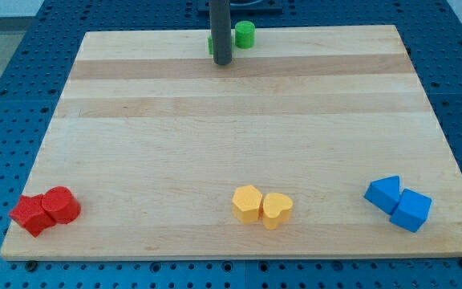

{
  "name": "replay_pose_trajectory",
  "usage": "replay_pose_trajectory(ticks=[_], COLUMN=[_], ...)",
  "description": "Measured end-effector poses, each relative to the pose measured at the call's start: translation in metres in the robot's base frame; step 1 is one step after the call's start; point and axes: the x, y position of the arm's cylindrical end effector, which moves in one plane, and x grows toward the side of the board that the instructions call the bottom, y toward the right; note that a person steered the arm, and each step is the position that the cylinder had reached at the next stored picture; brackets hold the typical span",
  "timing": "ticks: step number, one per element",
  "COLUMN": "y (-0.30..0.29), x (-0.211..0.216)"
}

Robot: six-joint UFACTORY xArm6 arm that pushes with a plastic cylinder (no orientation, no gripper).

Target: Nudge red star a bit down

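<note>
The red star [30, 215] lies at the board's bottom left corner, touching a second red block [62, 205] on its right. My tip [222, 63] rests on the board near the view's top centre, far from both red blocks. It is up and to the right of the star, most of the board's length away. The rod stands upright above the tip.
A green cylinder [245, 34] sits just right of the rod; another green block [211, 44] is partly hidden behind it. A yellow hexagon [247, 202] and a yellow heart [277, 209] touch at bottom centre. Two blue blocks [384, 193] [412, 211] touch at bottom right.
</note>
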Motion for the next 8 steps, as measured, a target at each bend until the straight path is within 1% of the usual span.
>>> replay_pose_trajectory(ticks=[1, 2, 3, 4, 5, 6, 7, 8], y=[0.0, 0.0, 0.005, 0.037, 0.024, -0.043, -0.135, -0.208], x=[-0.01, -0.003, 0.05, 0.117, 0.159, 0.158, 0.147, 0.129])
